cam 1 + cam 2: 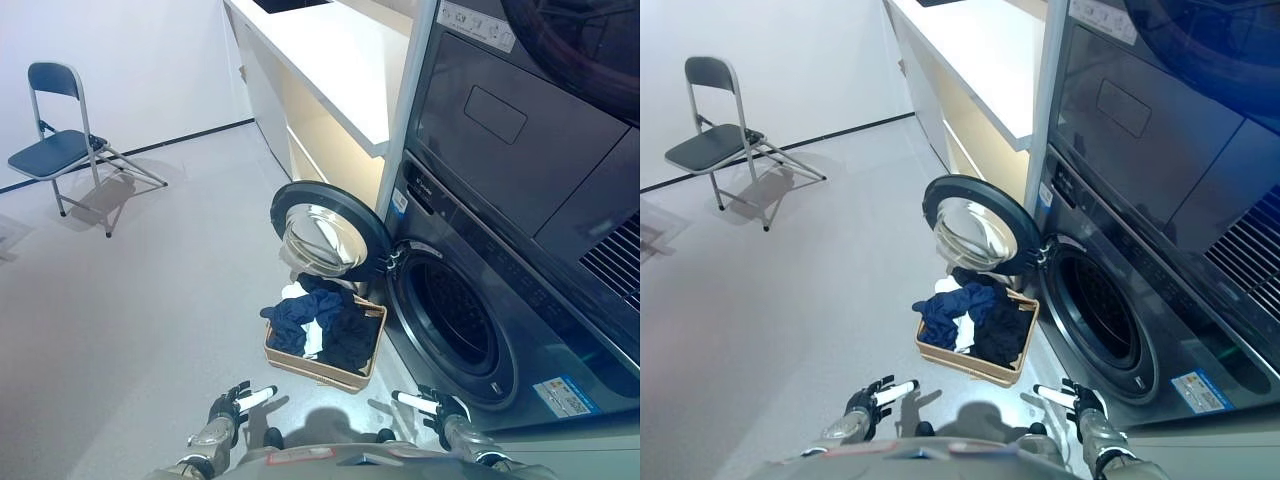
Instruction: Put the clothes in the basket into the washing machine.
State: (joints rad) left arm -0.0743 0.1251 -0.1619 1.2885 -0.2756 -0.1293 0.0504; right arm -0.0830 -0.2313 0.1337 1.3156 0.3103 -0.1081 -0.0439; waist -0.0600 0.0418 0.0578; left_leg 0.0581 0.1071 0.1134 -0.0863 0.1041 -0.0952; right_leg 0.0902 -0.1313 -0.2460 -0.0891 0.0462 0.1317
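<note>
A tan basket (368,352) stands on the floor beside the washing machine (520,300), filled with dark blue, black and white clothes (320,318). The machine's round door (325,232) is swung open to the left, and the dark drum opening (455,315) shows. My left hand (232,407) hangs low at the bottom, fingers straight and holding nothing, well short of the basket. My right hand (435,405) is low at the bottom right, fingers also straight and empty, in front of the drum.
A blue folding chair (62,140) stands at the far left by the wall. A white counter (330,60) runs along the back, left of the machine. A second appliance (530,110) is stacked above the washer. Grey floor (150,300) spreads to the left.
</note>
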